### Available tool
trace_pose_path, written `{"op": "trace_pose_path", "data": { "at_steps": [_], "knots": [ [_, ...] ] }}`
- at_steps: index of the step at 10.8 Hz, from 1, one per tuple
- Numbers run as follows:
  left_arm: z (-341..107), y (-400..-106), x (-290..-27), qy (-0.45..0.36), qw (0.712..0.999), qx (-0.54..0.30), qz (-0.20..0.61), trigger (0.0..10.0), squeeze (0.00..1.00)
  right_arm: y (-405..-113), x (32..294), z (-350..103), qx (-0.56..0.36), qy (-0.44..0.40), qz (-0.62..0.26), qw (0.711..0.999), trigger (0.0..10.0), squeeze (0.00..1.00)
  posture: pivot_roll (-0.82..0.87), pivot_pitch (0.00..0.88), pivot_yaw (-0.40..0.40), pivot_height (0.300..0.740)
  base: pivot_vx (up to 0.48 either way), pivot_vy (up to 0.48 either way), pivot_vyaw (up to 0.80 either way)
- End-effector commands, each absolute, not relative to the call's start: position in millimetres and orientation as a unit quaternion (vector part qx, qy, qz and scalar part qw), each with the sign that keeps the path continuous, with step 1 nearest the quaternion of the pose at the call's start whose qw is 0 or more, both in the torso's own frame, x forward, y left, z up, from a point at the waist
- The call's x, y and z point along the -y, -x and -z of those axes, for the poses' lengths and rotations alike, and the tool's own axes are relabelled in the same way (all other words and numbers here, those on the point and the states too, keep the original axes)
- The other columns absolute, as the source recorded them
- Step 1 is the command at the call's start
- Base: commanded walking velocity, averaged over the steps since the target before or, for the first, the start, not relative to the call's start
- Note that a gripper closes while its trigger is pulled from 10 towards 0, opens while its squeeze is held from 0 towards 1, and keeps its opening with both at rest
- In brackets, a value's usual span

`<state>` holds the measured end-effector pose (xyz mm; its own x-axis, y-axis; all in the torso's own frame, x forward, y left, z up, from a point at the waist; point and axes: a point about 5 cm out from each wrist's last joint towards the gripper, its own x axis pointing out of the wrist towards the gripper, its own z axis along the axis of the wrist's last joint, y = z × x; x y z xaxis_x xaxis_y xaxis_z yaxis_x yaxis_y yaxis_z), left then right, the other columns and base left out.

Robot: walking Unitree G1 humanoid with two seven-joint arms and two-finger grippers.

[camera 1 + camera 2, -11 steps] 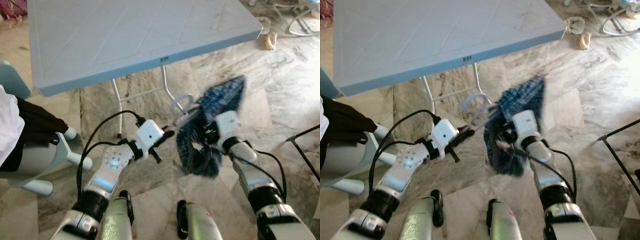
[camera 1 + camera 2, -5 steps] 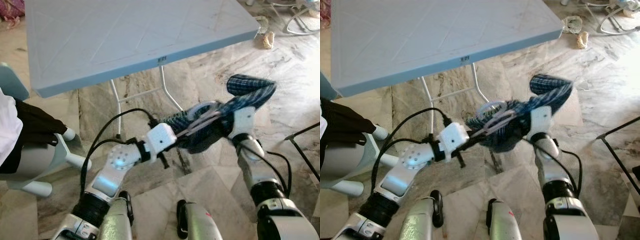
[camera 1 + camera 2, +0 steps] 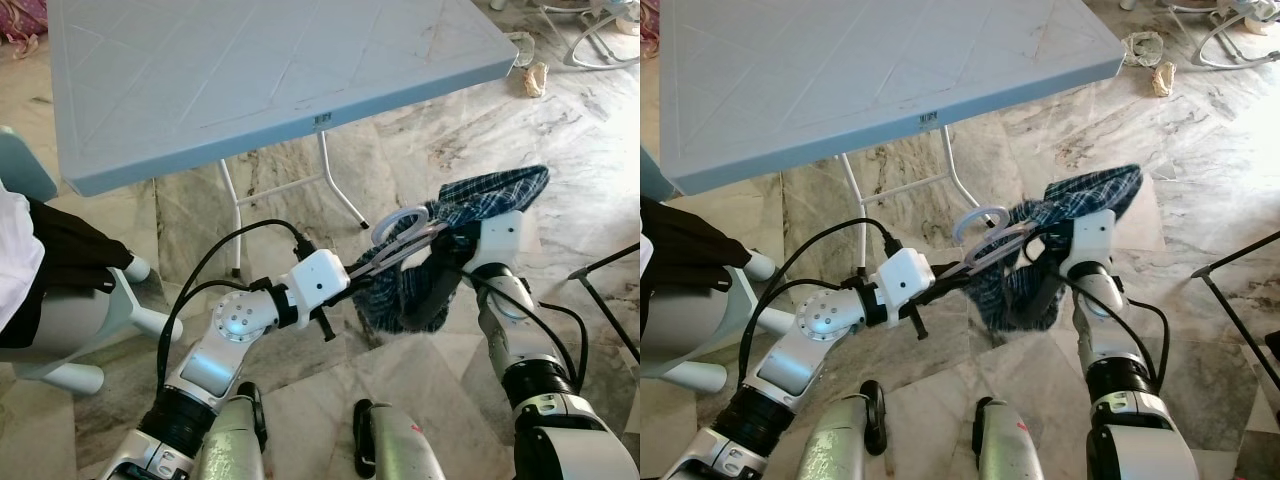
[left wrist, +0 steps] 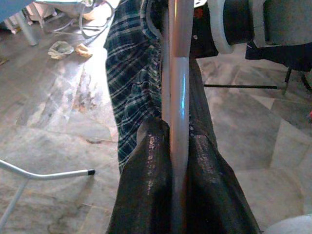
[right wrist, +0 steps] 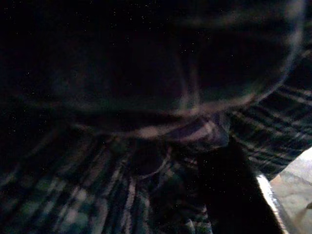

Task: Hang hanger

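Observation:
A pale plastic hanger, hook uppermost, is held in the air above the floor between my two arms. A blue plaid garment is draped on it and sags below. My left gripper is shut on the hanger's bare arm; in the left wrist view its black fingers pinch the pale bar. My right gripper is buried in the plaid cloth at the other end and shut on it. The right wrist view is dark, with plaid cloth right against the camera.
A blue-grey folding table on white metal legs stands just ahead. White and dark clothes lie on a pale chair at my left. A thin black rack bar crosses the marble floor at right.
My right gripper has moved right and turned, so the bunched garment now spreads sideways. My left arm has reached right and now grips the hanger's arm.

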<state>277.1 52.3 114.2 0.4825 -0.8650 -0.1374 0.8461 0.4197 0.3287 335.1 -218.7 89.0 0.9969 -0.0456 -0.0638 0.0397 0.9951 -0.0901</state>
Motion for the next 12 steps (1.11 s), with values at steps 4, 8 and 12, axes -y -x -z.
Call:
{"op": "trace_pose_path", "data": {
  "at_steps": [4, 8, 12],
  "knots": [
    [-104.4, -291.0, -64.9, -0.216, 0.872, -0.001, 0.439, 0.0, 0.00, -338.5, 235.0, -94.1, -0.033, 0.009, 0.062, 0.997, 0.0, 0.00, -0.05, 0.226, -0.012, 0.740, 0.000, 0.000, 0.00],
    [-88.9, -280.0, -62.9, -0.248, 0.843, -0.024, 0.478, 0.0, 0.00, -340.4, 244.6, -106.2, -0.006, 0.002, 0.081, 0.997, 0.0, 0.00, -0.06, 0.237, -0.017, 0.740, 0.000, 0.000, 0.00],
    [-59.0, -245.8, -83.1, -0.312, 0.785, -0.082, 0.528, 0.0, 0.00, -352.9, 245.4, -133.2, 0.035, -0.013, 0.115, 0.993, 0.0, 0.00, -0.05, 0.244, -0.022, 0.740, 0.000, 0.000, 0.00]
  ]
}}
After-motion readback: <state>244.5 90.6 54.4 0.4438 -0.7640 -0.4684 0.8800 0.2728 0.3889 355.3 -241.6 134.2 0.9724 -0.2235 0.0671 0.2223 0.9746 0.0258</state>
